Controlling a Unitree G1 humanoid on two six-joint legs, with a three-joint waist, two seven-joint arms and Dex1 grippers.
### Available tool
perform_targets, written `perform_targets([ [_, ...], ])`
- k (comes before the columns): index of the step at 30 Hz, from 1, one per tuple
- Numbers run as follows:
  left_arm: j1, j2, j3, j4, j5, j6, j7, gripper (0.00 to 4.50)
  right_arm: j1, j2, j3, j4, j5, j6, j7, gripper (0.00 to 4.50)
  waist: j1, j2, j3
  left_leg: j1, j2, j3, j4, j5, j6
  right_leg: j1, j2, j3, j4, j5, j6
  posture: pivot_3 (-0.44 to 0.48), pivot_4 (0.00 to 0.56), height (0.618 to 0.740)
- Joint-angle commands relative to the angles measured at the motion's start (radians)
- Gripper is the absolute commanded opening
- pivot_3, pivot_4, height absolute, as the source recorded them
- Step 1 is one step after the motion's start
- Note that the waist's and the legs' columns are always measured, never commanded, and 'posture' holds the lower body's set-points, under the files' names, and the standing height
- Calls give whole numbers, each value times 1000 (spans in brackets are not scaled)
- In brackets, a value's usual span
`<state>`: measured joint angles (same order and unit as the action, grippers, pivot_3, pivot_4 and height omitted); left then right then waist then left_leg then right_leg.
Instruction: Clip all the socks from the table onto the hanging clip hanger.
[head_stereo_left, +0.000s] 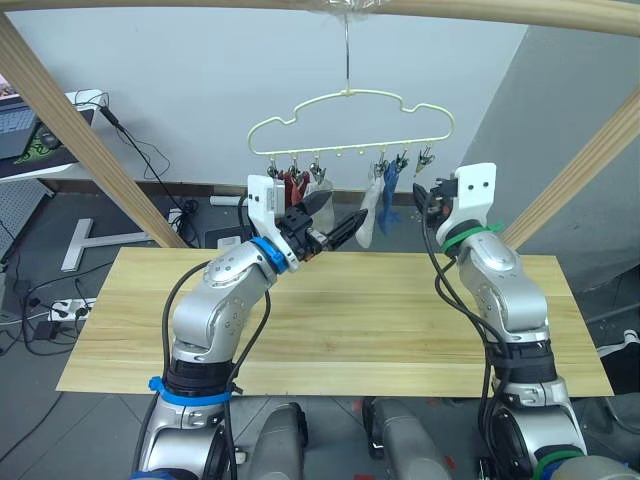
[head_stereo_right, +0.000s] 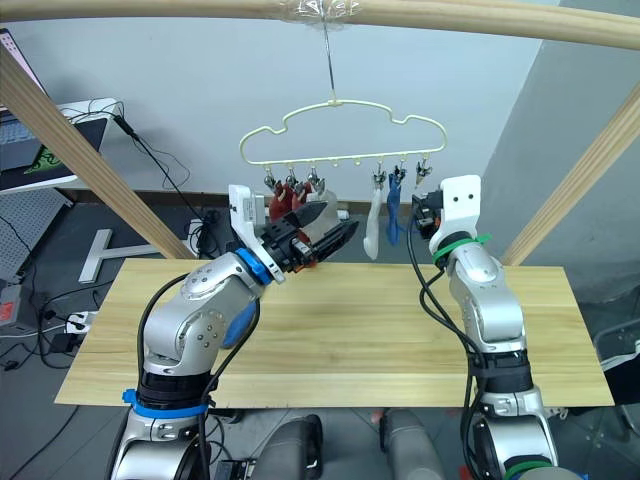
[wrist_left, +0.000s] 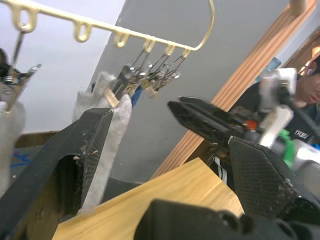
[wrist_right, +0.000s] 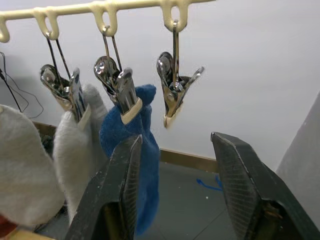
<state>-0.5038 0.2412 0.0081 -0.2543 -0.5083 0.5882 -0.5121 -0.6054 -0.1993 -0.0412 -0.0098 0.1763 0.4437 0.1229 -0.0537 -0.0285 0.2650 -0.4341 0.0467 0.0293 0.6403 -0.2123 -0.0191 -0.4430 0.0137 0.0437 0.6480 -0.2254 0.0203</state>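
Note:
The pale-yellow clip hanger (head_stereo_left: 350, 120) hangs from the wooden pole above the far edge of the table (head_stereo_left: 330, 330). Clipped to it from left to right are two rust red socks (head_stereo_left: 293, 186), a light grey sock (head_stereo_left: 320, 186), another grey sock (head_stereo_left: 369, 215) and a blue sock (head_stereo_left: 390, 200). The clip (wrist_right: 175, 95) at the right end holds nothing. My left gripper (head_stereo_left: 345, 210) is open and holds nothing, raised just below the hanger's middle, between the two grey socks. My right gripper (wrist_right: 175, 142) is open under the right-end clip, beside the blue sock (wrist_right: 131, 135).
Slanted wooden poles (head_stereo_left: 80, 130) of the frame stand at both sides of the table. A desk with a laptop (head_stereo_left: 20, 125) and floor cables (head_stereo_left: 60, 300) lie at the far left. In the left wrist view, a person (wrist_left: 310, 95) is behind my right arm.

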Motion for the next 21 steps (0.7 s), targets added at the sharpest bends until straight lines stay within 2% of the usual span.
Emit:
perform_targets([
  [1, -17, 7, 9, -58, -21, 1, 2, 4284, -38, 4, -14, 27, -12, -66, 6, 2296, 3, 0, 0, 0, 0, 0, 0, 0, 0, 0, 0, 0, 0, 0, 0, -3, 270, 740],
  [21, -77, 24, 5, -84, -32, 15, 0, 4284, -183, 28, -15, 242, -29, -211, 60, 2296, 21, 0, 0, 0, 0, 0, 0, 0, 0, 0, 0, 0, 1, 0, 0, 19, 256, 740],
])
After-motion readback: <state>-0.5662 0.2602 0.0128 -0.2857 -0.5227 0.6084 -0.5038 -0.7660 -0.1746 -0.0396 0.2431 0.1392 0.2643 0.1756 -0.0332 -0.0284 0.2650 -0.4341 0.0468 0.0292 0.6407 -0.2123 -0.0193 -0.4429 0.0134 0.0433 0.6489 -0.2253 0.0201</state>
